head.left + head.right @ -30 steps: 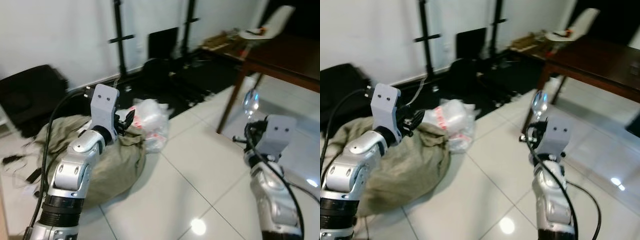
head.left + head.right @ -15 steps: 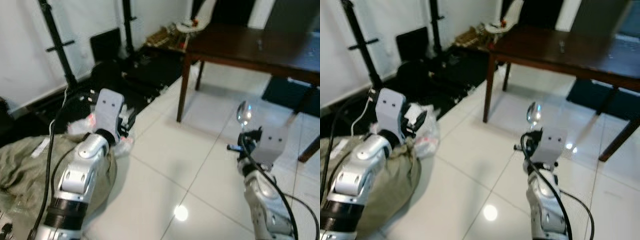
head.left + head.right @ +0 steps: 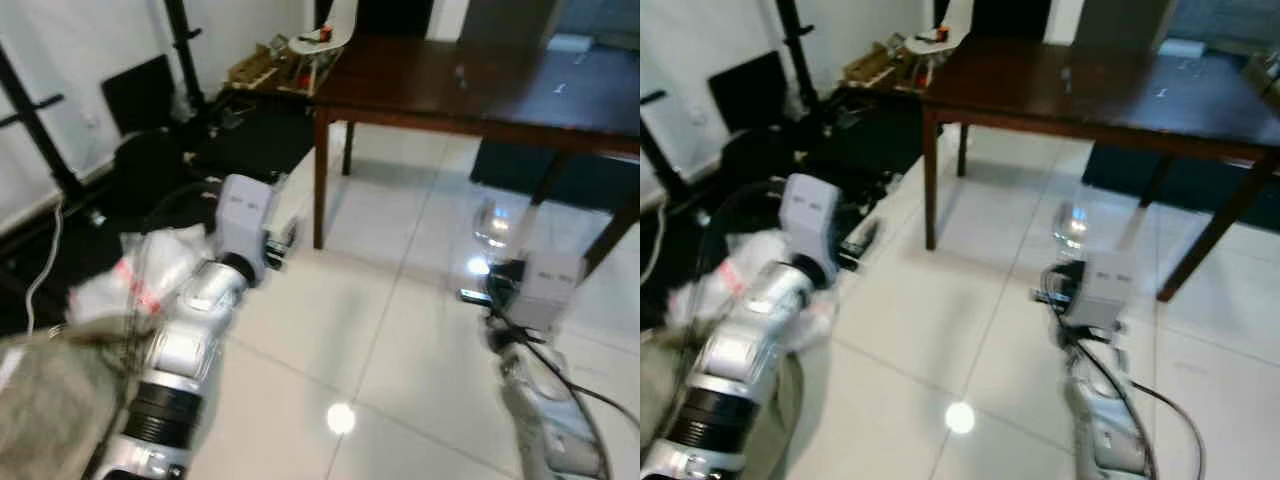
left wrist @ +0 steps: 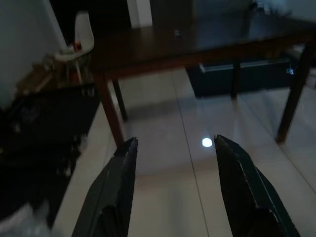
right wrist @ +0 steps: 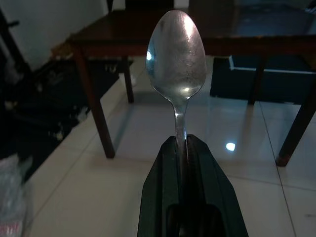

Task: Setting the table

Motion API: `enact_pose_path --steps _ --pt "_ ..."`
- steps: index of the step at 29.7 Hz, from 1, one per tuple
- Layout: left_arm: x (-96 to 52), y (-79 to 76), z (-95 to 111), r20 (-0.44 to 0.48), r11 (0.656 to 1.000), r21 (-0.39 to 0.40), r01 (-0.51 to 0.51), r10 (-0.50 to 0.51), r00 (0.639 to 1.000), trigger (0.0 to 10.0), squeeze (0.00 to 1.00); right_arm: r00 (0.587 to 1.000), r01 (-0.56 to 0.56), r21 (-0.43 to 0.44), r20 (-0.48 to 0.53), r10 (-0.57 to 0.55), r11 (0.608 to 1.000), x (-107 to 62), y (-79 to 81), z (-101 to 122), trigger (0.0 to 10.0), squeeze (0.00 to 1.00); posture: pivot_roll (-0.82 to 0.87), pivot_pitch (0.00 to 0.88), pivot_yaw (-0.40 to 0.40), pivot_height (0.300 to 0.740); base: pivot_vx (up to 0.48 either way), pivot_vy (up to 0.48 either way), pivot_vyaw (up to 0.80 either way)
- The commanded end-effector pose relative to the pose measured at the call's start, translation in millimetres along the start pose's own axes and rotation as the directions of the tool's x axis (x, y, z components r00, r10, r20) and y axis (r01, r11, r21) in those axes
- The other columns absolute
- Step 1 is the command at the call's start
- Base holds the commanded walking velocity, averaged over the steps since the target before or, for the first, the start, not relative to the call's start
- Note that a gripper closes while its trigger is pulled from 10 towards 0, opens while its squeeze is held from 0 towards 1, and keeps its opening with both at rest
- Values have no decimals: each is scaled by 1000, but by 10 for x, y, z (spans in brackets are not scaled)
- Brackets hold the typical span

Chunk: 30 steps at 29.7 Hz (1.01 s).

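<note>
Item: spoon (image 5: 177, 54), clamped upright in my right gripper (image 5: 186, 148), bowl uppermost. Left gripper (image 4: 173, 148): fingers spread, empty. Change: dark table (image 3: 470, 85) has swung into view ahead; approach remains before placing.

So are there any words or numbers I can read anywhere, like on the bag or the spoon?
No text can be read.
Plastic bag: red marks, too blurred to read.
Spoon held in the right gripper: plain metal, no writing.
Table: small pale specks on top, too small to tell.
</note>
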<state>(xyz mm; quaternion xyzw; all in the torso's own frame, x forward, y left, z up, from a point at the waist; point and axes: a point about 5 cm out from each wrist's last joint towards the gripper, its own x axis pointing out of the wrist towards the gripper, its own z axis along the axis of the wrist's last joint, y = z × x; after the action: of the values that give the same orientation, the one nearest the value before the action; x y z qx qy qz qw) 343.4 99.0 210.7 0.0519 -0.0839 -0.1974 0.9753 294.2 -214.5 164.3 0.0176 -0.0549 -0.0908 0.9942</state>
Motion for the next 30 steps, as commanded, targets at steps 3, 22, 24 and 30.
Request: enact_pose_path --steps 3,22,24,30 --pt "-23 53 -58 -14 1000 6 -15 15 1000 10000 59 1000 -17 10 -12 17 1000 -22 61 -21 10000 0 -168 0 120 740 472 0 -792" --pt "-166 188 -208 -51 994 3 -113 113 992 10000 67 995 -92 3 -47 92 996 19 225 -97 10000 0 -116 0 73 740 474 0 -794" --pt "-317 380 -345 -95 972 25 -236 237 967 10000 75 990 -138 10 -42 138 990 151 373 -97 10000 0 -65 0 42 740 472 0 -400" --pt "-465 627 -445 -129 934 57 -352 356 925 10000 67 987 -160 22 -27 161 987 269 509 -63 10000 0 -25 0 13 740 476 0 0"
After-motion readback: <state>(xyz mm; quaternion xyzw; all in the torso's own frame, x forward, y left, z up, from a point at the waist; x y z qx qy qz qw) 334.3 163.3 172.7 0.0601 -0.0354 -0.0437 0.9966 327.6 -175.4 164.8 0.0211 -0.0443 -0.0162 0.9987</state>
